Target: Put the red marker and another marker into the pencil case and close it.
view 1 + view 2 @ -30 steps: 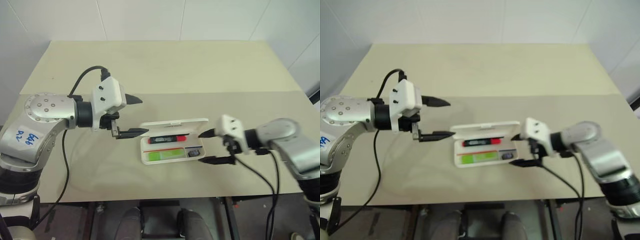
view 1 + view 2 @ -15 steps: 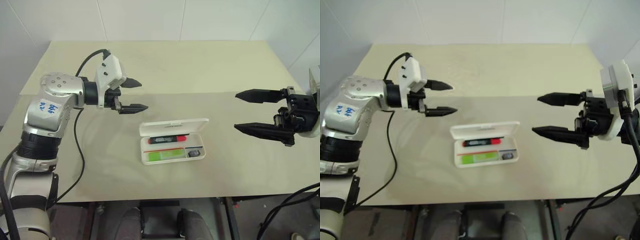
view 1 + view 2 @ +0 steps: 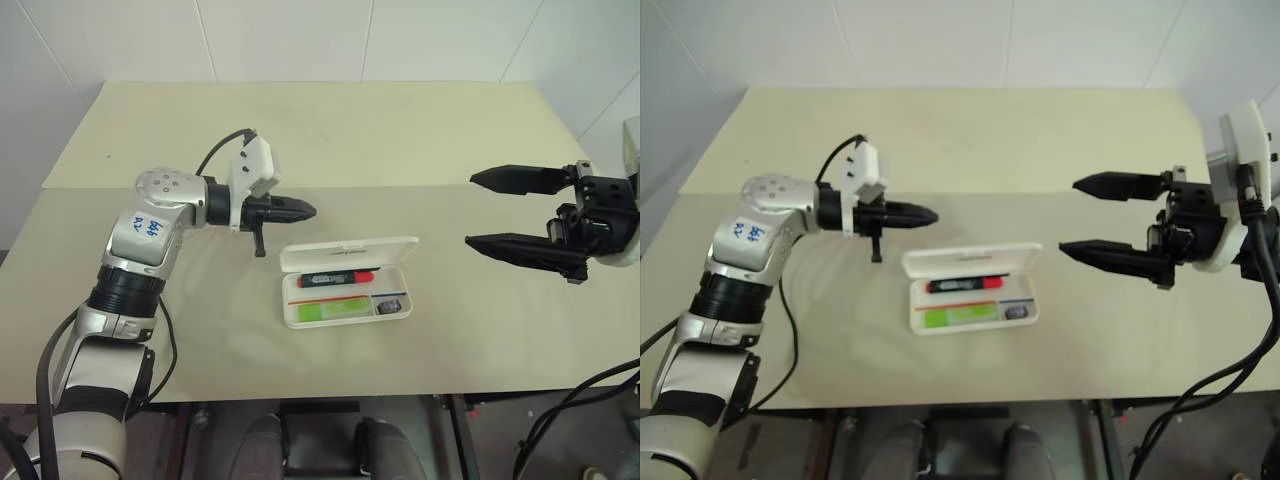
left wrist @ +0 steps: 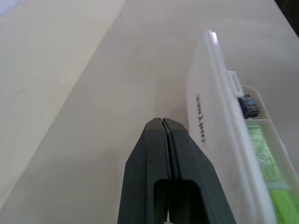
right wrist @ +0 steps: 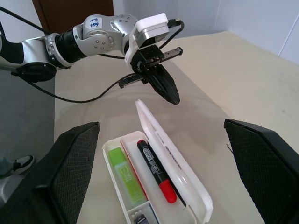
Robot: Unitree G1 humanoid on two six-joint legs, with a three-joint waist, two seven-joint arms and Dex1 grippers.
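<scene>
Left gripper [image 3: 308, 210]: two black fingers pressed together, tips meeting, nothing between them. It hangs just behind the raised lid of the flat white rectangular plastic pencil case [image 3: 349, 254], pointing along the lid's outer face, apart from it; the left wrist view shows the dark lettering on that face beside the fingertips.

Case stands open on the beige tabletop [image 3: 300, 130], lid upright on its far hinge. Inside, nearest the lid, lies the short black-barrelled marker with a bright red cap [image 3: 336, 279], cap toward the right gripper. In front of it, parallel, lies the chunky lime-green highlighter [image 3: 331, 312]. A small dark grey block [image 3: 391, 306] sits in the compartment at the highlighter's end.

Right gripper [image 3: 505, 211]: fingers spread wide, empty, raised well clear of the case on its far side from the left gripper, pointing toward it.
</scene>
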